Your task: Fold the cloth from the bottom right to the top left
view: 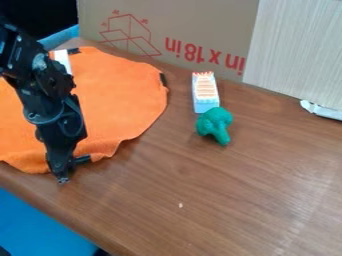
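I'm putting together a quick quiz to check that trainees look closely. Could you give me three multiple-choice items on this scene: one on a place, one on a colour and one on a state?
1. Where is the hand?
A) Beside the toy broccoli
B) At the near edge of the cloth
C) Against the cardboard

2. What colour is the toy broccoli?
A) Green
B) Red
C) Yellow

3. How does the cloth lie?
A) Folded into a small square
B) Rolled into a tube
C) Mostly spread out, with a rippled near edge

Key:
1: B, since the hand hangs down to the cloth's edge nearest the camera.
2: A, since its top and stem are both green.
3: C, since it covers a broad area and ripples along the near side.
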`<state>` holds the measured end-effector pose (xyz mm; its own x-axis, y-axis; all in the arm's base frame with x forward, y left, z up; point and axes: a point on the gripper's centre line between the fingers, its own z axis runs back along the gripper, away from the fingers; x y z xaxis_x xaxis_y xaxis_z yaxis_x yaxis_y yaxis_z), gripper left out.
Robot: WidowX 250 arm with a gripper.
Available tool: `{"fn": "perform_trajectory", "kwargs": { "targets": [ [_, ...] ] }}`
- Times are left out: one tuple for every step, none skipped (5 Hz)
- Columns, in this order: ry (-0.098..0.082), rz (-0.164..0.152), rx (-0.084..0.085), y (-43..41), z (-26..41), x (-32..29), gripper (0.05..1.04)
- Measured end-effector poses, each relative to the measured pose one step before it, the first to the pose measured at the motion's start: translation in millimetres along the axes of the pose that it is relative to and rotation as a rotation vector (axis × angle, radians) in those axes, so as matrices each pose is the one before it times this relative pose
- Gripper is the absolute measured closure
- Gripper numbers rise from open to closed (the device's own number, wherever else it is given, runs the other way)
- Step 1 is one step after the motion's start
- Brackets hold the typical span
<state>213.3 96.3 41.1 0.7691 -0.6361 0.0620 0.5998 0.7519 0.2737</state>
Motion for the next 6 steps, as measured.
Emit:
{"fn": "perform_trajectory", "kwargs": {
  "targets": [
    [-0.0207,-0.0081,-0.0408,-6.71,4.24,2.42,0.936],
    [-0.0438,0.0174,-0.0356,2.83,18.32,1.40,1.014],
    [-0.0268,0.0226,-0.0450,3.65,15.23,1.84,1.027],
    [-0.0288,0.0488,-0.0249,13.20,17.11,1.52,1.028],
    [-0.0011,0.0393,0.0023,18.16,10.39,1.92,1.029],
    [-0.0092,0.0454,0.0262,21.27,6.17,1.40,1.029]
  ]
}}
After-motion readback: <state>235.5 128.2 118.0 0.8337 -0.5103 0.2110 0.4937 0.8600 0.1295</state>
